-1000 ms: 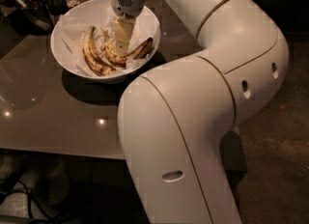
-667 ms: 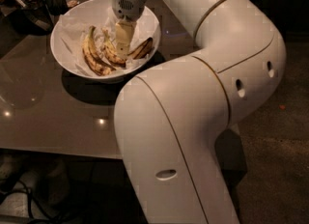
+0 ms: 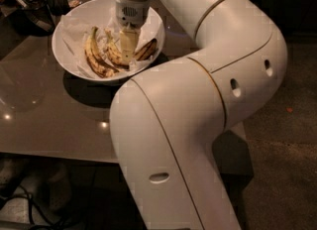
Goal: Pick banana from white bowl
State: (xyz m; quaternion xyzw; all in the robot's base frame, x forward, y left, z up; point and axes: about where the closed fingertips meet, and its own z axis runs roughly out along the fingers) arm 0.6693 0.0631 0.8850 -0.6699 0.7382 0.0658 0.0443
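The white bowl (image 3: 69,50), lined with crumpled white paper, stands on the far left part of a glossy table. In it lies the banana (image 3: 115,54), a V-shaped pair: one arm yellow with brown speckles, the other arm (image 3: 146,49) darker and brown-streaked. A separate long curved spotted banana (image 3: 92,54) lies to its left. My gripper (image 3: 128,44) reaches straight down into the bowl and sits over the V-shaped pair, between its two arms, hiding where they join. The big white arm fills the middle and right of the view.
The brown glossy table (image 3: 44,120) has its front edge near the lower left and a corner at the right. Dark containers (image 3: 34,11) stand behind the bowl at the top left. Cables (image 3: 25,209) lie on the floor under the table.
My gripper has sunk a little lower into the bowl, onto the V-shaped pair. The arm's elbow has shifted slightly. The bananas and the bowl have not moved.
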